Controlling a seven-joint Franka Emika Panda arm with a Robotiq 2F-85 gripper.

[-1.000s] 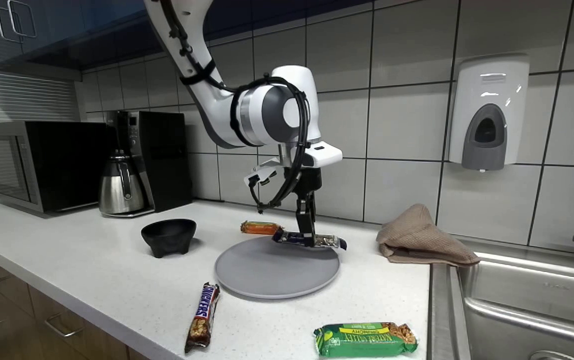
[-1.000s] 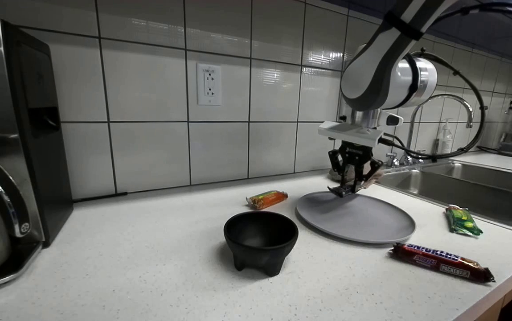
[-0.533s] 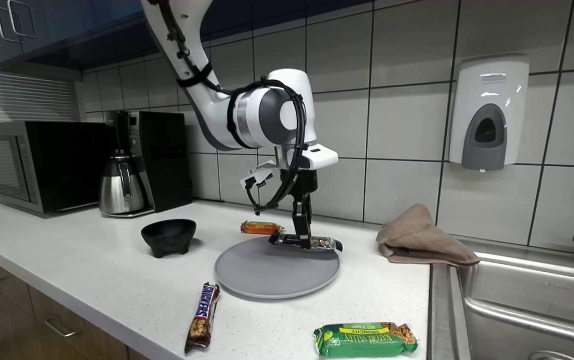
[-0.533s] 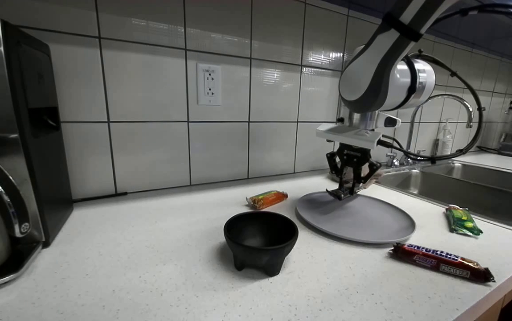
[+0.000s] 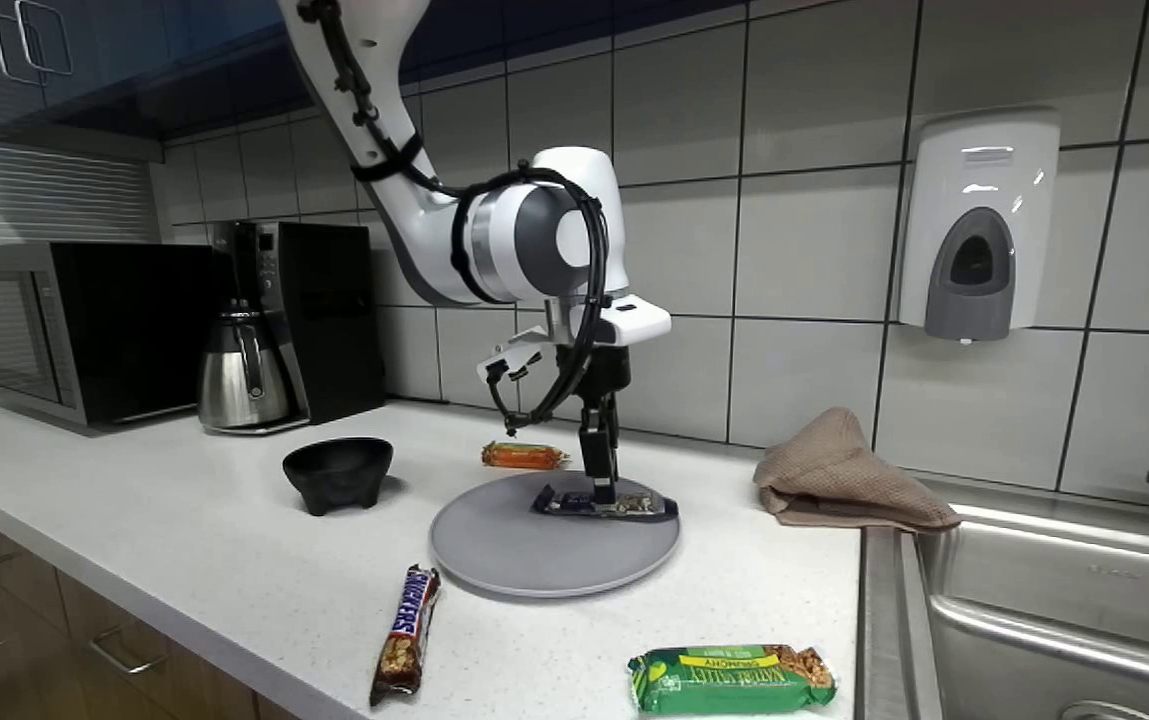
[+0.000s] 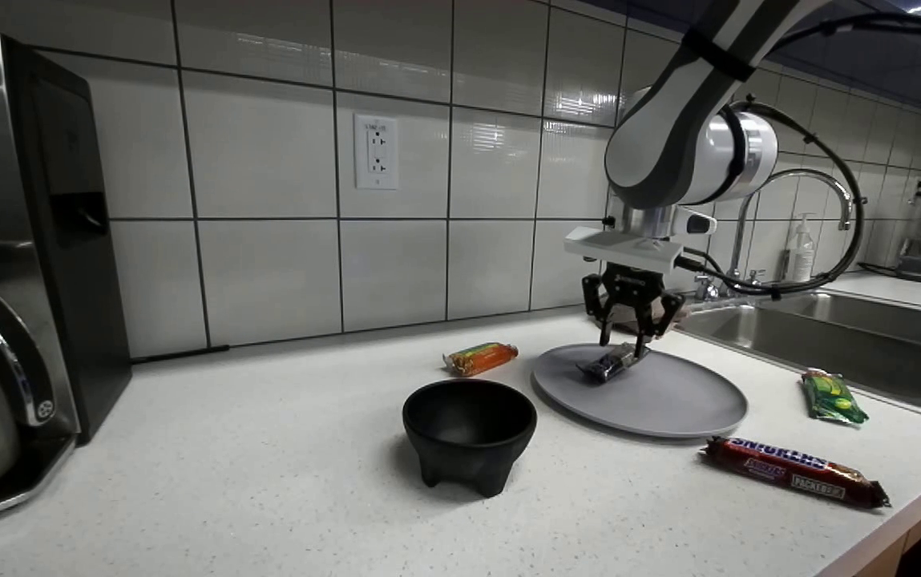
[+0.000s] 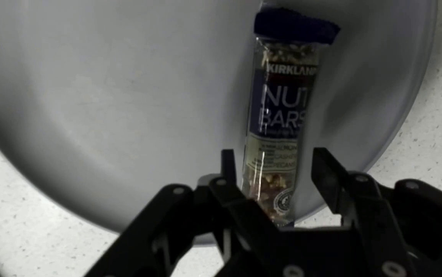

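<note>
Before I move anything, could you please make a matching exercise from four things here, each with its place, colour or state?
1. Kirkland nut bar
2. Nature Valley Crunchy bar
3. round bowl
4. cloth

A. bunched at the edge of the sink
B. wrapped in green
C. between the parted fingers of the hand
D. black, standing on stubby legs

Pairs: 1-C; 2-B; 3-D; 4-A

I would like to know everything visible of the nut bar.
The nut bar wears a glossy, partly clear wrapper with dark blue end and label reading "NUT BARS". Apparently unopened, it lies off-centre on the grey plate. The tool is open around it; the wrist view shows gaps on both sides.
</note>
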